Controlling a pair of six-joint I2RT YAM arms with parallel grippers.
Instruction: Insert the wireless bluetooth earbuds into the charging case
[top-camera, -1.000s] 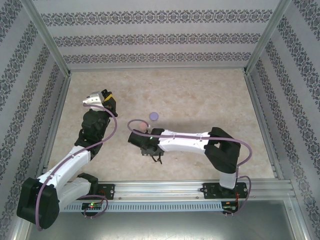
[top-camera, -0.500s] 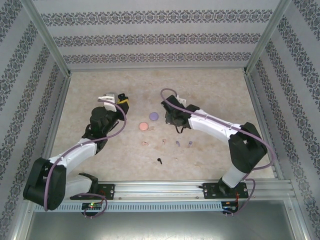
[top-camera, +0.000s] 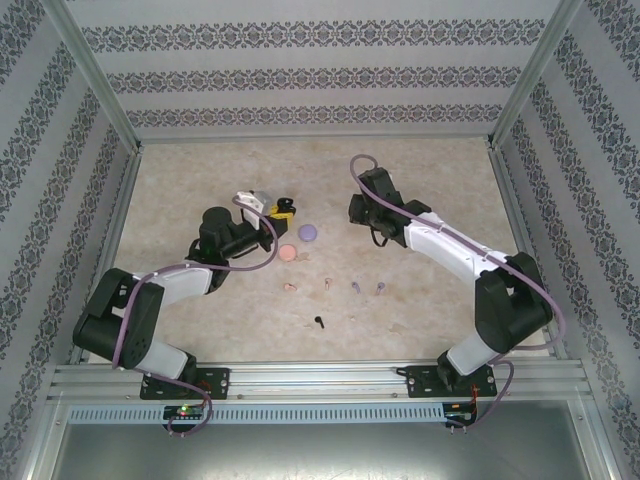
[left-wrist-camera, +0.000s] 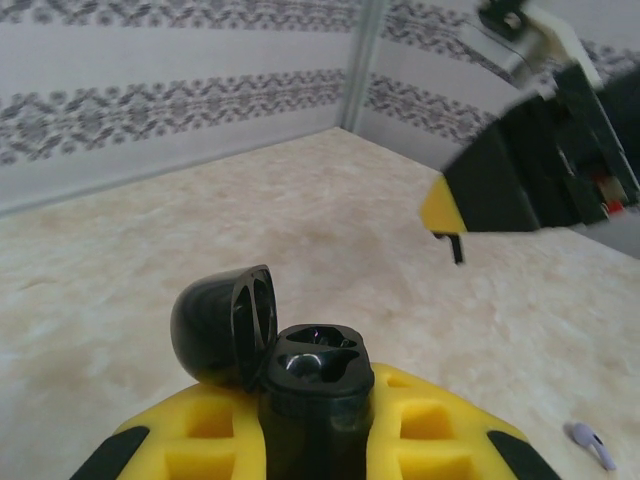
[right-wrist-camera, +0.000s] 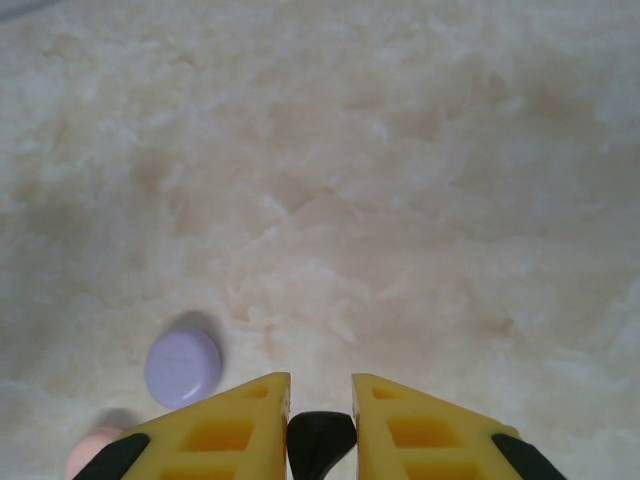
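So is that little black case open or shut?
Open. The black case has its lid swung back to one side, baring the sockets inside.

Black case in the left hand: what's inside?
The black case, lid open in the left hand, shows two dark glossy wells. Their bottoms are too dark to make out.

Bright even light, soft shadows — wrist views slightly blurred

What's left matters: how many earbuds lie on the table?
5: two pink, two purple in a row, one black nearer the rail. The right tool's dark piece may be another.
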